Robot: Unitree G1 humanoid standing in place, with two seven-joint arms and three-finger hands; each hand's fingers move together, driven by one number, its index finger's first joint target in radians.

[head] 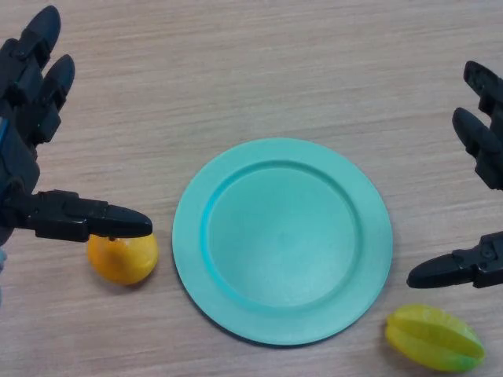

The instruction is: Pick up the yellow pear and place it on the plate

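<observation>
The yellow pear lies on the table just left of the green plate. My left hand is at the left edge, open, its fingers stretched away from me and its thumb reaching right over the top of the pear, partly hiding it. I cannot tell if the thumb touches the pear. My right hand is at the right edge, open and empty, its thumb pointing left just off the plate's right rim.
A yellow-green starfruit lies at the lower right, beyond the plate's rim and below my right thumb. The table is light wood grain.
</observation>
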